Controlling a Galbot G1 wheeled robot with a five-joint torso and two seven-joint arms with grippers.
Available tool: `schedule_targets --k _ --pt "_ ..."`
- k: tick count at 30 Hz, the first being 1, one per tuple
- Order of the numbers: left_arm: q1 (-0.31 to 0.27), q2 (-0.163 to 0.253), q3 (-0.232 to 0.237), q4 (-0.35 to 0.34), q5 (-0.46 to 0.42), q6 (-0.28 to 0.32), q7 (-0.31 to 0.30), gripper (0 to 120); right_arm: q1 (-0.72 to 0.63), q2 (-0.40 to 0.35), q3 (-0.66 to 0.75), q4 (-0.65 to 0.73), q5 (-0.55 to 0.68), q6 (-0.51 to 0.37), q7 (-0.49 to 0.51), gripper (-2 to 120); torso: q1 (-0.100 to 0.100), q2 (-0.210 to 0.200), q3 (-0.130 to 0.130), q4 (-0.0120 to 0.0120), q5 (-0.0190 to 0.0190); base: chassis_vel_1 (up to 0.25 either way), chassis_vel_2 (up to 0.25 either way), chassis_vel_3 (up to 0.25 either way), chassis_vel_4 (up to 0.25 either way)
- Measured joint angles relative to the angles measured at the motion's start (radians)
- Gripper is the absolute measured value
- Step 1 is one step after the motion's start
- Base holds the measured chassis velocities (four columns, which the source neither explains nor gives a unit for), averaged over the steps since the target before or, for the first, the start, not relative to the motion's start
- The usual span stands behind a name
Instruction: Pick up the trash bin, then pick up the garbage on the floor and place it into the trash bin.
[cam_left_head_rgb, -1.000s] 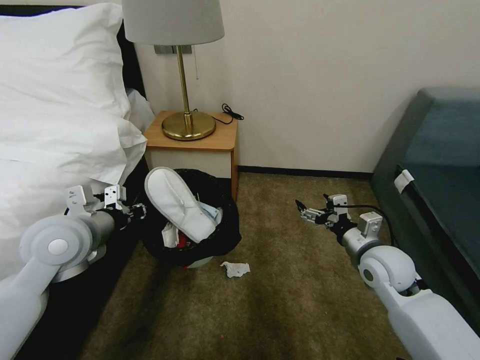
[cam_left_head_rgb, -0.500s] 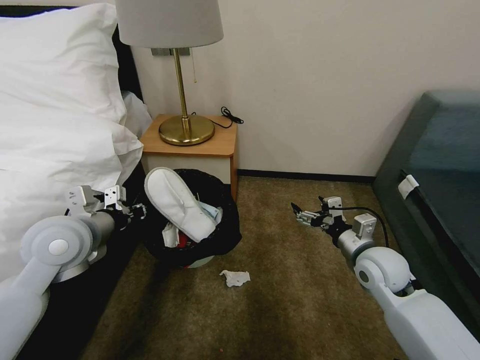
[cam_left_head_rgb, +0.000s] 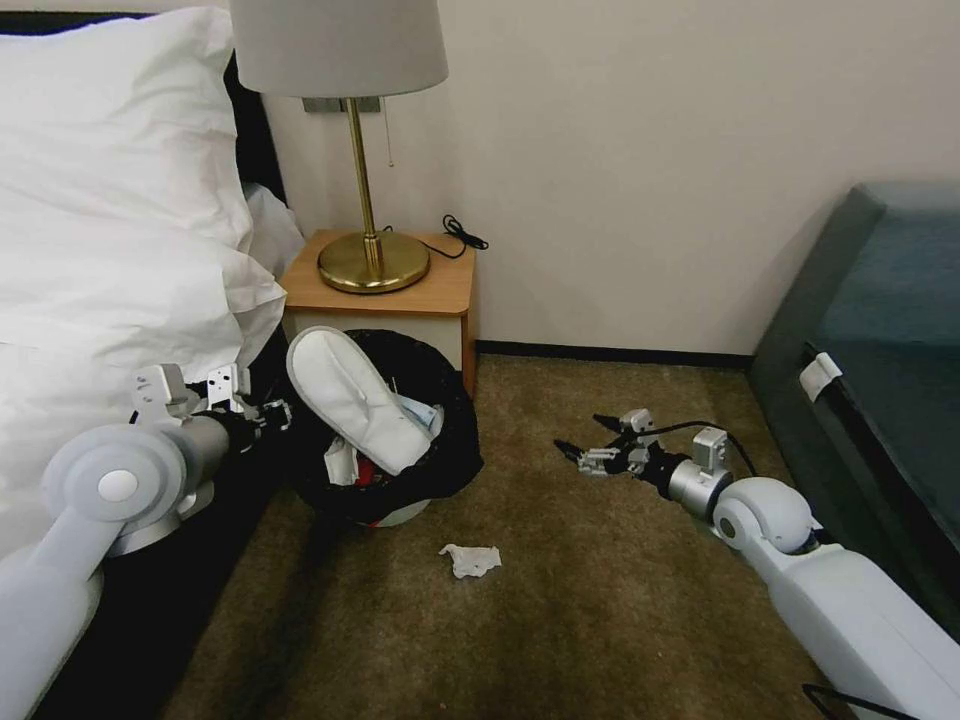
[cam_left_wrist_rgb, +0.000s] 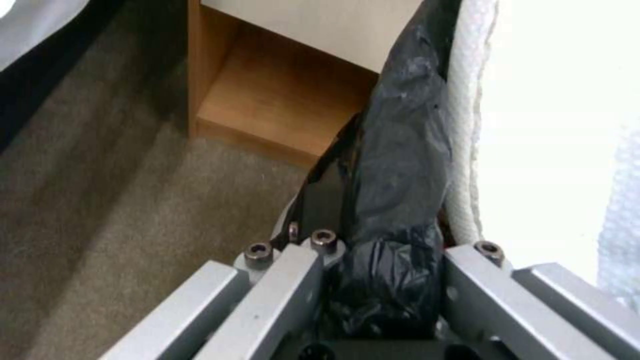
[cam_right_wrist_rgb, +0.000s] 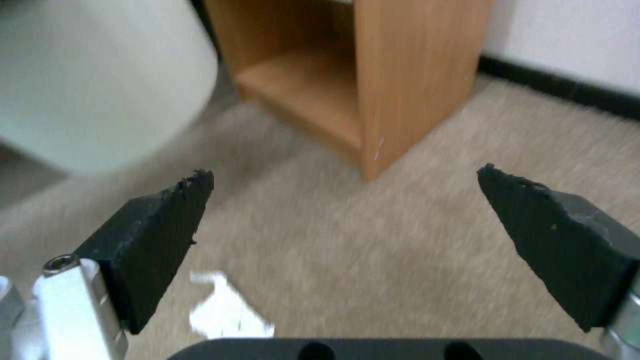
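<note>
Left gripper (cam_left_head_rgb: 272, 415) stands at the left of the scene, beside the bed (cam_left_head_rgb: 110, 240), its fingers clamped on the bag-covered rim of the trash bin (cam_left_head_rgb: 440, 470). The left wrist view confirms bunched black liner pinched between the two metal fingers (cam_left_wrist_rgb: 280, 280). The bin sits slightly tilted just in front of the bedside table (cam_left_head_rgb: 385, 295), pale base showing low down. A white slipper (cam_left_head_rgb: 355, 400) juts from its mouth, with paper and something red packed beneath.

Right of the bin, on the carpet (cam_left_head_rgb: 600, 600), lies one crumpled white tissue (cam_left_head_rgb: 470, 560), close to the bin but apart from it.

Further right, the right gripper (cam_left_head_rgb: 585, 440) hovers low over the carpet, its black pads (cam_right_wrist_rgb: 160, 235) spread wide with nothing between them; the tissue shows below and ahead of it in the right wrist view.

Handling assessment: the tissue should be very light, soft and compressible, so a pinch across its raised middle from above ought to suffice. The liner is glossy and likely slippery, so hold on the bin depends on catching the stiff rim beneath the plastic. The slipper sits loosely and could tip out if the bin tilts further.

No brand, label or legible writing can be made out.
</note>
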Motion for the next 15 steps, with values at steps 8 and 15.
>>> schedule_targets --k 8,15 --pt "0.01 -0.008 -0.016 0.001 0.008 0.0 0.002 3 0.097 0.037 -0.129 -0.134 -0.032 0.03 -0.047 100 0.0 0.0 0.0 0.0002 0.0001 0.0 0.0 0.0 0.0" --pt "0.01 -0.021 -0.023 -0.006 0.009 0.0 -0.002 3 0.147 0.072 -0.214 -0.207 -0.064 0.054 -0.09 100 0.0 0.0 0.0 0.0 -0.0002 0.0 0.0 0.0 0.0"
